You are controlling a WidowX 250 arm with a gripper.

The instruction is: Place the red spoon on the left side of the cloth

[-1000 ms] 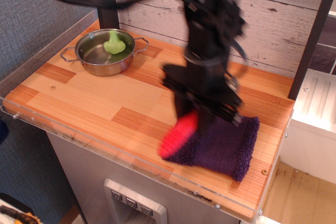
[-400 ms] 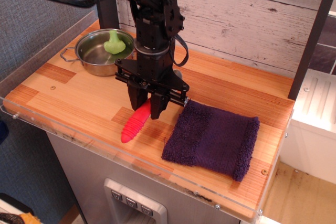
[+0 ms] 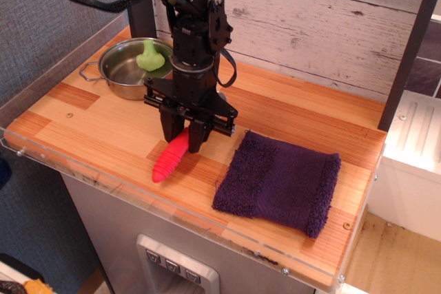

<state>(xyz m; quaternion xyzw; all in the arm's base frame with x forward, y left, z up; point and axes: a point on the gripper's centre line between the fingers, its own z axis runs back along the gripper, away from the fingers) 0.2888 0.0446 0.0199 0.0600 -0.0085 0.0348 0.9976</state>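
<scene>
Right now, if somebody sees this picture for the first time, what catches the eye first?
First the bright red spoon, held by the black gripper above the wooden table, just left of the dark purple cloth. Next, the steel pot at the back left, with a light-green object inside.

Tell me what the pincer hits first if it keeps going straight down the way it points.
The pincer points down, shut on the red spoon. Going straight on, the spoon's handle would likely meet the wooden tabletop first, left of the cloth; the remaining gap is unclear.
</scene>
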